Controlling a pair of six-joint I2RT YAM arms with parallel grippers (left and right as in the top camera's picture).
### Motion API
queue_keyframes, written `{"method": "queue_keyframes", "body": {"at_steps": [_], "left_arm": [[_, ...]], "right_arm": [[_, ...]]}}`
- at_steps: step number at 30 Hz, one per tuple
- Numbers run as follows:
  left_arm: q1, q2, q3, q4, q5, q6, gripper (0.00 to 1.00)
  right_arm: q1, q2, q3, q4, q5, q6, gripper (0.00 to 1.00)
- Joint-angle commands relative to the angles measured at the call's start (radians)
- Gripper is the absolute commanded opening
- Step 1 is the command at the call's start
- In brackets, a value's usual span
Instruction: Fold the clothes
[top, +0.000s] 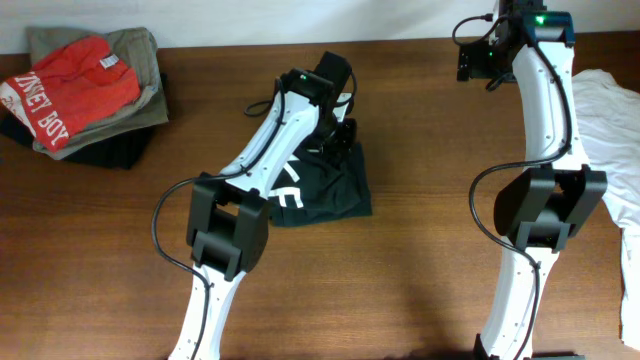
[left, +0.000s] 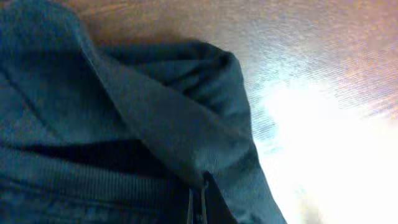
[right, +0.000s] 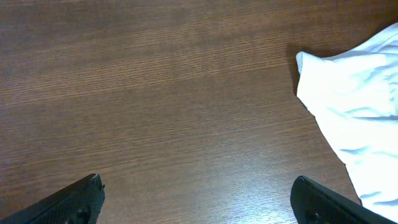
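The black T-shirt lies folded into a small bundle at the table's middle, with part of its white lettering showing beside the left arm. My left gripper is at the bundle's far edge. In the left wrist view black fabric covers the left and lower part of the frame and its fingers are pinched shut on a fold of it. My right gripper is at the far right of the table, away from the shirt. In the right wrist view its fingers are wide open over bare wood.
A stack of folded clothes with a red shirt on top sits at the far left. A white garment lies at the right edge and also shows in the right wrist view.
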Motion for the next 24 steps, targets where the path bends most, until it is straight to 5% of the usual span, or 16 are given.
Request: {"method": "queue_keyframes", "body": {"at_steps": [1,3,4,10,15,18,21,22,23,24], "left_arm": [[0.004,-0.063,0.08,-0.054,0.015,0.034,0.01],[0.003,-0.081,0.085,-0.074,0.016,0.033,0.07],[0.001,-0.082,0.085,-0.087,0.016,0.034,0.18],[-0.098,-0.066,0.023,-0.038,0.008,0.033,0.24],[-0.206,-0.064,-0.098,0.022,0.008,0.033,0.24],[-0.223,-0.073,-0.091,0.019,0.007,0.068,0.06],[-0.206,-0.136,-0.055,0.007,-0.071,0.067,0.06],[-0.201,-0.161,-0.044,0.0,-0.121,0.066,0.13],[-0.185,-0.205,-0.034,-0.008,-0.207,0.051,0.43],[-0.166,-0.237,-0.034,-0.009,-0.254,0.025,0.59]], "right_arm": [[0.005,-0.023,0.019,-0.001,0.009,0.004,0.99],[0.005,-0.023,0.019,0.0,0.009,0.004,0.99],[0.005,-0.023,0.019,-0.001,0.009,0.004,0.99],[0.005,-0.023,0.019,-0.001,0.009,0.004,0.99],[0.005,-0.023,0.019,-0.001,0.009,0.004,0.99],[0.005,-0.023,0.019,-0.001,0.009,0.004,0.99],[0.005,-0.023,0.019,0.0,0.009,0.004,0.99],[0.005,-0.023,0.019,-0.001,0.009,0.004,0.99],[0.005,-0.023,0.019,0.0,0.009,0.004,0.99],[0.005,-0.023,0.019,0.0,0.009,0.004,0.99]]}}
